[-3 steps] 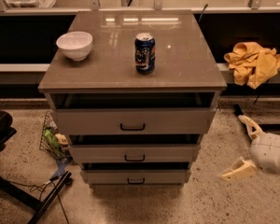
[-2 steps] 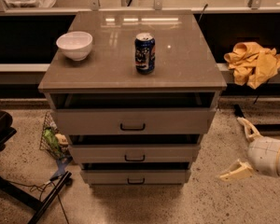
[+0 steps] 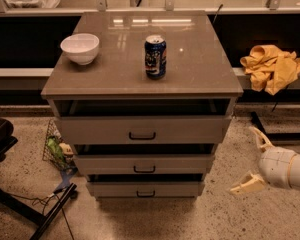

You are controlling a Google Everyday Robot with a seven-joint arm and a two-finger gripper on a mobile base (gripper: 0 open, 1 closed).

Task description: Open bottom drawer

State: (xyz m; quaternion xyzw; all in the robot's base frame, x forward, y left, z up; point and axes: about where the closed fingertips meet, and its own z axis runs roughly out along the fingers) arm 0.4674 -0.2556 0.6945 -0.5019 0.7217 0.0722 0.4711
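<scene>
Three drawers are stacked beneath a glossy cabinet top (image 3: 195,69), where a white bowl (image 3: 80,48) and blue can (image 3: 155,57) are set. The bottom drawer (image 3: 145,189) is found lowest, by the speckled floor (image 3: 225,219); the gripper (image 3: 251,161) is held spread, empty, to its right.

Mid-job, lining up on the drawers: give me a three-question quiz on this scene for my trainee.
1. True or false: the gripper is touching the bottom drawer.
2. What stands near the middle of the cabinet top? A) a kettle B) the blue can C) a plate
3. Fill in: the gripper hangs, fingers apart, at the picture's ___ side, beside the drawers.

Key: 1 false, it is well apart from the drawer. 2 B. 3 right.
</scene>
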